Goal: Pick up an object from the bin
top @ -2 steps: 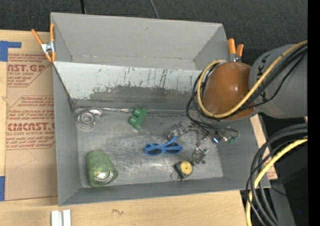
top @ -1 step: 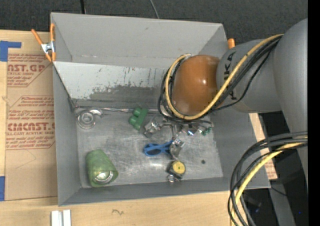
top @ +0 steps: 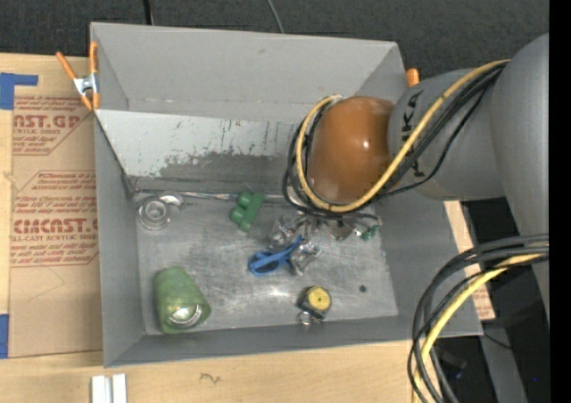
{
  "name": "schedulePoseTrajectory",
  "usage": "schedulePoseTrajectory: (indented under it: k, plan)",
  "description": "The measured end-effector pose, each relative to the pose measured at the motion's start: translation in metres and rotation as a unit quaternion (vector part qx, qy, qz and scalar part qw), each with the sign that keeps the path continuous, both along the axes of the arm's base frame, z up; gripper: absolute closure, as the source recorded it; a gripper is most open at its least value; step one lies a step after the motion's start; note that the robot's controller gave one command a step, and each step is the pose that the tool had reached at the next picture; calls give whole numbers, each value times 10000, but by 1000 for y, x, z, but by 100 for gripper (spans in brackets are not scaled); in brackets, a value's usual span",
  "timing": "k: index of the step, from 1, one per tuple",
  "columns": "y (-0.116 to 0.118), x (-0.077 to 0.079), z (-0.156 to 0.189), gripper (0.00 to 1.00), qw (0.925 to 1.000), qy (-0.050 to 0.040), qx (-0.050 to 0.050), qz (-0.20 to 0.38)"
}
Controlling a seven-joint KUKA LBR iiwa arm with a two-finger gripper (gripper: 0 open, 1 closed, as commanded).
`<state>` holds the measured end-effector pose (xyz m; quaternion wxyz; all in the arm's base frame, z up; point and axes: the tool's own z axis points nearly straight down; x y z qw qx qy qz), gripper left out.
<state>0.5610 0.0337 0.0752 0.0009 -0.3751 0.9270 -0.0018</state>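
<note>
The gripper (top: pixel 299 239) hangs low at the middle of the bin (top: pixel 223 62), right beside a small blue thing (top: pixel 270 259); whether it is spread or closed cannot be told. A green block (top: pixel 245 209) lies near.

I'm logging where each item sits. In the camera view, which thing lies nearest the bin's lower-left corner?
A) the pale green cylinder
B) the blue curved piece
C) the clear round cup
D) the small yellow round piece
A: the pale green cylinder sits in the lower-left corner of the grey metal bin. The small yellow round piece is toward the lower right, the blue curved piece is near the middle, and the clear round cup is farther up the left side.
</note>
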Motion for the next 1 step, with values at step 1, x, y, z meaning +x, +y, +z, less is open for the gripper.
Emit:
schedulePoseTrajectory:
  k: [1]
  plan:
    - [5, -1, 176, 100, 9957, -37, 16, 926]
